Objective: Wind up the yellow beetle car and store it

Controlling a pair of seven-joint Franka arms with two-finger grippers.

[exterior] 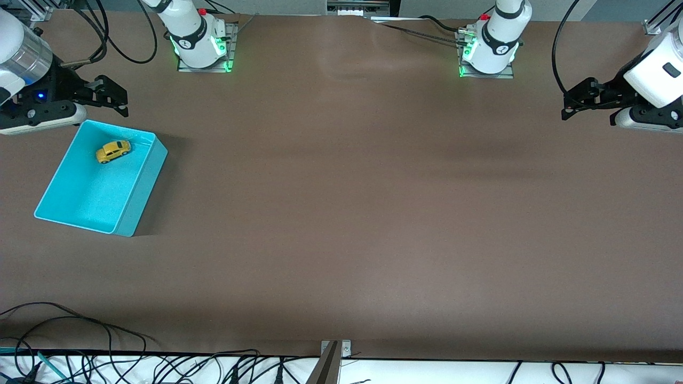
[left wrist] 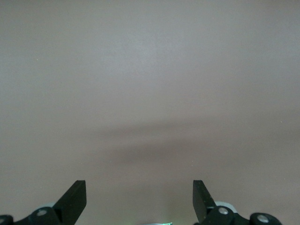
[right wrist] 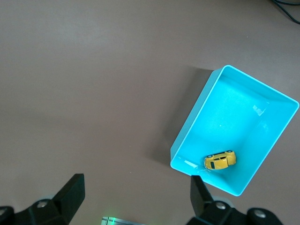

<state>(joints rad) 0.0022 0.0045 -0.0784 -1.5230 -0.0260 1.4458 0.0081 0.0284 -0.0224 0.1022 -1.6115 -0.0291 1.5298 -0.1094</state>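
Nearest the front camera, a tangle of black cables (exterior: 106,368) lies along the white edge below the brown surface (exterior: 341,224), which is bare across its middle. Farther up, toward the right arm's end, a turquoise bin (exterior: 136,205) sits at an angle on the surface. The yellow beetle car (exterior: 113,151) rests inside it on its wheels, on the bin floor close to the wall farthest from the camera; the right wrist view shows the car (right wrist: 220,160) near one short wall of the bin (right wrist: 197,112), touching nothing else.

The right tool (exterior: 114,98) hangs high above the bin's farthest corner, its fingers (right wrist: 70,192) spread wide with nothing between them. The left tool (exterior: 579,101) waits over bare surface at the left arm's end, well apart from the bin, its fingers (left wrist: 75,197) likewise spread wide and holding nothing. Farthest of all, the two white arm bases (exterior: 200,40) stand along the surface's top edge, lit green.
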